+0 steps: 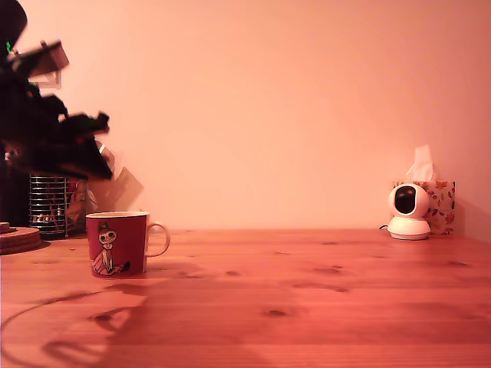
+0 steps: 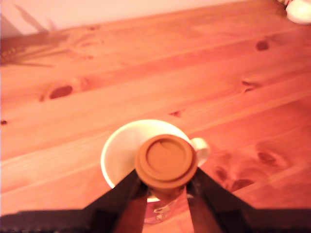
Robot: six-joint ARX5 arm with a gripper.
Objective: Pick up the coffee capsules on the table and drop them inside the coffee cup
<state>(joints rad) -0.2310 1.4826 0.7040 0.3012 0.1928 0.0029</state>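
Item 1 — gripper (image 2: 166,187). Seen nearest in the wrist view: two dark fingers (image 2: 127,190) closing in from either side, pinching a capsule just below its rim. In the exterior view the arm shows only as a dark blurred mass at that view's upper left, above the mug; the jaws cannot be made out there.

Item 2 — coffee capsule (image 2: 166,160). Small brown tapered pod, held aloft directly over the mug's opening. Its flat rimmed face is turned up toward the wrist camera, so the short axis is judged to run roughly vertical, narrow end down. Judged light, thin-walled and easily dented; probably smooth. Best taken across the body under the rim, as it is held here, with modest squeeze. No other capsules are seen on the table.

Item 3 — coffee cup (image 1: 116,244). Red mug with a pale interior (image 2: 121,155), standing upright on the table at the exterior view's left, handle (image 1: 158,239) pointing toward that view's right, printed figure facing the camera. Judged rigid, heavy beside the capsule and breakable; unlikely to shift when a pod is dropped in.

Item 4 — table (image 1: 322,307). Knotted pine top, bare around the mug.

Item 5 — farther back: wire mesh holder (image 1: 54,205) behind the mug; small white camera (image 1: 409,211) and tissue box (image 1: 439,201) against the wall.
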